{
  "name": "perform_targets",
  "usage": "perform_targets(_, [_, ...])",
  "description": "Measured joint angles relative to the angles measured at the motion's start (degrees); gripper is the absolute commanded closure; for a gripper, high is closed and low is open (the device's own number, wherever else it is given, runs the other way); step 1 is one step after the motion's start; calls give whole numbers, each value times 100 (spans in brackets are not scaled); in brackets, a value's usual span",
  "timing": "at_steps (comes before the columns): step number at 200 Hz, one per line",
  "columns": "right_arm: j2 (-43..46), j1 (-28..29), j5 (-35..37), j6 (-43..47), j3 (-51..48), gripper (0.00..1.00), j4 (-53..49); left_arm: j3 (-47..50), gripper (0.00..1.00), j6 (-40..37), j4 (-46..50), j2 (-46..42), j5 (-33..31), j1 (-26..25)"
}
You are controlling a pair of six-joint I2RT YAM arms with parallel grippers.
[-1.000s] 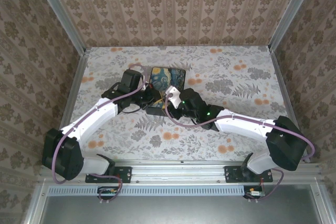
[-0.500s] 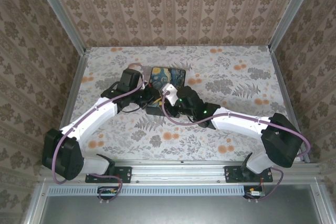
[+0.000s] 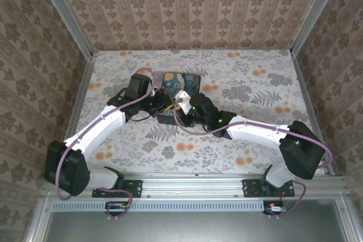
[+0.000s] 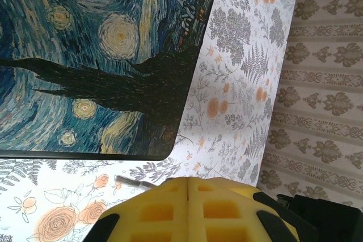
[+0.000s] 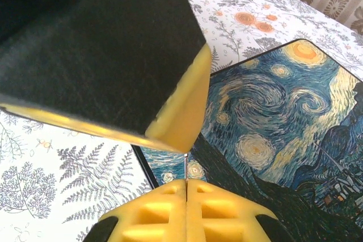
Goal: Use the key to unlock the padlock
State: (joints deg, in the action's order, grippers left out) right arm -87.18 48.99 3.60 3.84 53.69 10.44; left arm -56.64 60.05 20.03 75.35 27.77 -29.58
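My right gripper (image 5: 186, 190) has its yellow pads pressed together on a thin metal sliver rising from their seam, which I take for the key (image 5: 186, 169). Its upper end meets the pad tip of my left gripper (image 4: 187, 192), whose pads are also together. What may be the same key pokes out just left of them, and I cannot tell whether the left pads really pinch it. Both grippers meet over the near edge of the box (image 3: 181, 82), at the middle of the table (image 3: 255, 86). The padlock is hidden from me, probably under the grippers at that near edge. To do this step well, I judge I should make sure one gripper has the key firmly before the other lets go, and keep the shaft in line with the pads so it cannot pivot. I should approach the keyhole slowly, as so thin a piece will slip or bend if pushed off-axis. My count is one box, one key, two grippers and no padlock I can count.
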Motion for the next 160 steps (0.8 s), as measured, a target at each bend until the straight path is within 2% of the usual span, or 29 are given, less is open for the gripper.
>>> perform_targets(23, [0,-22,-116,-63,0,100,2,13,91,42,-28,-33,-11,2])
perform_targets(39, [0,-76,-306,-144,-2,100,7,52,74,37,-31,-66,-24,11])
perform_targets(50, [7,-144,-501,-227,-7,100,11,74,69,50,-24,-85,-22,39])
perform_targets(70, [92,-433,-1080,-496,-107,100,59,76,67,-87,20,-109,-48,140])
perform_targets(104, [289,-1139,-2341,-1056,-216,100,74,-13,67,-1161,144,-157,96,299])
perform_targets(135, [369,-1596,-3613,-1585,-223,100,162,-223,67,-2380,-2,-157,765,299])
perform_targets(160, [411,-1853,-4557,-2013,-245,100,293,-225,67,-3073,-214,-157,1355,299])
